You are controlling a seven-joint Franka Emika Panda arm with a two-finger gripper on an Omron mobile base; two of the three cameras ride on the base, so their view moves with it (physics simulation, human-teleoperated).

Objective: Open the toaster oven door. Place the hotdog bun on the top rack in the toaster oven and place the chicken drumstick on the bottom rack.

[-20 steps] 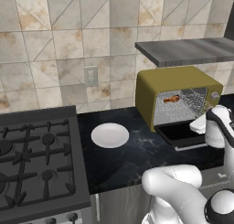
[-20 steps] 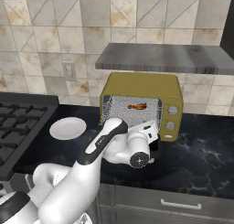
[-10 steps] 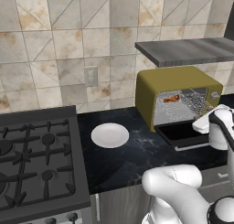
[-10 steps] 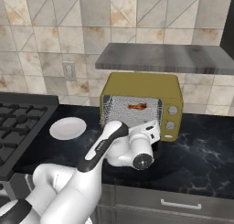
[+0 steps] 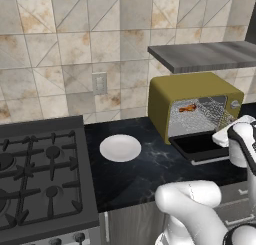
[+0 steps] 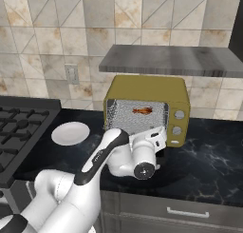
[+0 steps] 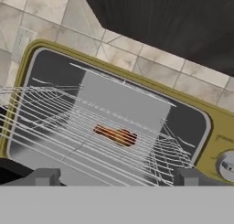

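The mustard-yellow toaster oven (image 5: 175,91) (image 6: 147,88) stands open, its dark glass door (image 5: 200,145) folded down flat on the counter. A small orange-brown oblong piece with darker patches, which I take for the chicken drumstick (image 7: 116,135) (image 6: 142,111) (image 5: 187,108), lies on the upper wire rack. My gripper (image 7: 116,178) is open at the oven mouth above the door, its fingertips (image 7: 43,176) far apart with nothing between them. The hotdog bun is hidden from me.
A white plate (image 5: 120,148) (image 6: 70,133) sits bare on the black counter left of the oven. A gas stove (image 5: 37,174) fills the left side. A grey shelf (image 6: 166,60) hangs over the oven, whose knobs (image 6: 179,114) are on its right.
The gripper's fingers have spread wide apart. The hand has stayed at the oven mouth, and the piece on the upper rack has not moved.
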